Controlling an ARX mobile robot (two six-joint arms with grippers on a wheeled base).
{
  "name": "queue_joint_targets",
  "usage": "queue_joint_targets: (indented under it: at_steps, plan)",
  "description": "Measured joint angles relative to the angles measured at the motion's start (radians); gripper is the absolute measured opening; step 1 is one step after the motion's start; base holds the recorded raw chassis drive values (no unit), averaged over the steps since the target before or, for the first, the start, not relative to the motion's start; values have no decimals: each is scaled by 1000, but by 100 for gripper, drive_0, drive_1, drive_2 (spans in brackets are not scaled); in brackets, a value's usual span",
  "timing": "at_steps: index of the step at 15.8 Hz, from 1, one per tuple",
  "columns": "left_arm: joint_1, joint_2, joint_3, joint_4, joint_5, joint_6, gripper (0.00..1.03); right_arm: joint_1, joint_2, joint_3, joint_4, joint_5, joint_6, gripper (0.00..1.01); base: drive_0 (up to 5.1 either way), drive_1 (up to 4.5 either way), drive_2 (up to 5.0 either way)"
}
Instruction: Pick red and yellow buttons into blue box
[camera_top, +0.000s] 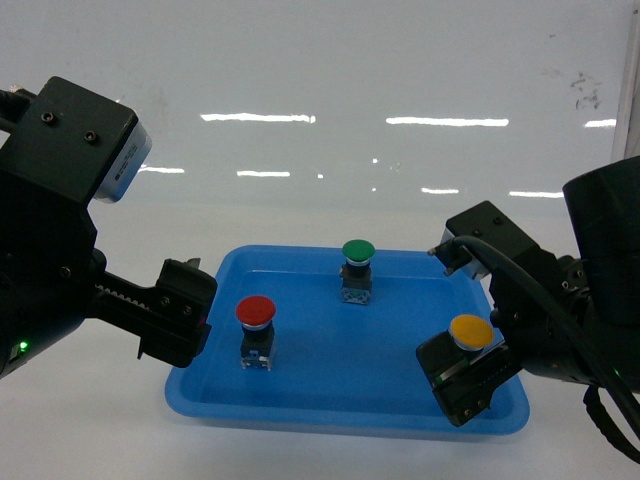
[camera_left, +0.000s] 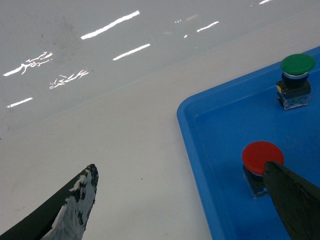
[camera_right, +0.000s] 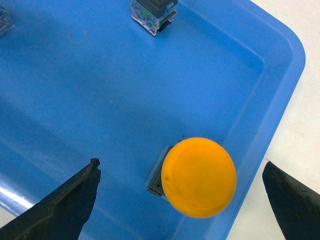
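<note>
Both end effectors spread: right end effector (camera_right: 180, 200) straddles the yellow button (camera_right: 199, 177), left end effector (camera_left: 185, 200) is high up and off to the left of the red button (camera_left: 262, 157), so closing now wouldn't touch it; box unseen.

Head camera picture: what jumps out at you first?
Three bright mushroom-head push buttons standing upright in a shallow blue tray: a red button at the left, a green button at the back, a yellow button at the right. A black gripper hangs by each side: the left gripper beside the red button, and the right gripper open over the yellow one.
</note>
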Motion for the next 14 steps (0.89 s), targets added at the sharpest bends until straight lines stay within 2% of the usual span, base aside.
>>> queue_joint_targets:
  at_steps: [3, 14]
  plan:
    - [0, 0, 0, 0, 0, 0, 98, -2, 49, 1, 23, 12, -3, 98, 0, 0, 0]
    - [0, 0, 0, 0, 0, 0, 98, -26, 113, 57, 56, 0, -11, 98, 0, 0, 0]
